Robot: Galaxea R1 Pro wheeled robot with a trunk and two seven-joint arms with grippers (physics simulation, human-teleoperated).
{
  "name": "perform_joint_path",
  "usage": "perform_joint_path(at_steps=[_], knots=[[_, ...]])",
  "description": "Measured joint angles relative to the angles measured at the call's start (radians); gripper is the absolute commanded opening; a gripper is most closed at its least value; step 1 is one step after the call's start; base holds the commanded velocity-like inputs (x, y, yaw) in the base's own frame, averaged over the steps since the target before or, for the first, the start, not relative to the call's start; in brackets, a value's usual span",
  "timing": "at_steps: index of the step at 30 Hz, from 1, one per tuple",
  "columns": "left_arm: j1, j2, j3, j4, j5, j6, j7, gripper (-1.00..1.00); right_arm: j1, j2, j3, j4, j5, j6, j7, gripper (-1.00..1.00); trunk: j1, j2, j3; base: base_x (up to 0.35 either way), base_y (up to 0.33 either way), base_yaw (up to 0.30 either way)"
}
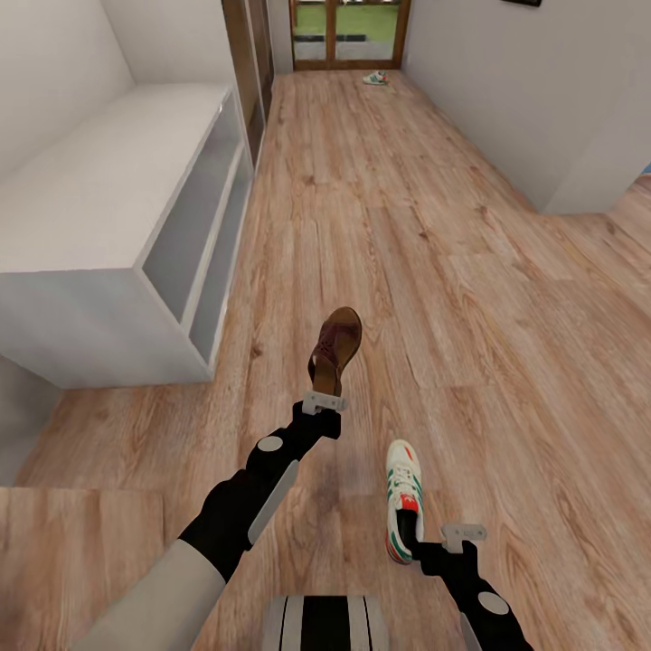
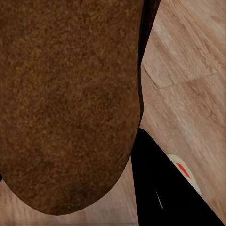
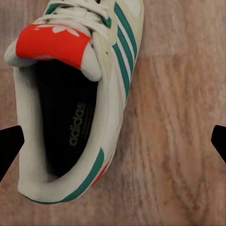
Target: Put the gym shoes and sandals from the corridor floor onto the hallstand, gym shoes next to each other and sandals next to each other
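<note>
The left pincer (image 1: 324, 404) grips a sandal (image 1: 336, 347) over open floor (image 1: 506, 344); the right pincer (image 1: 443, 540) spreads around a gym shoe (image 1: 402, 497), well away from the hallstand (image 1: 90, 199).

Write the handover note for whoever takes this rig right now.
Left gripper: shut on a sandal, held up right of the hallstand.
Right gripper: open, at the heel of the near gym shoe, which lies on the floor.
Second gym shoe: on the floor far down the corridor by the glass door.
Done: nothing visibly racked.
Left: rack the sandal, both shoes, and find the other sandal.
</note>
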Motion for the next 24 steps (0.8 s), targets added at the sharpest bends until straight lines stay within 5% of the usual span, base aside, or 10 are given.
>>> perform_joint_path(at_steps=[24], knots=[[0.0,0.0,0.0,0.0,0.0,0.0,0.0,-1.0,0.0,0.0,0.0,0.0,0.0,-0.002,0.0,1.0,0.0,0.0,-0.004,0.0,0.0,0.074]])
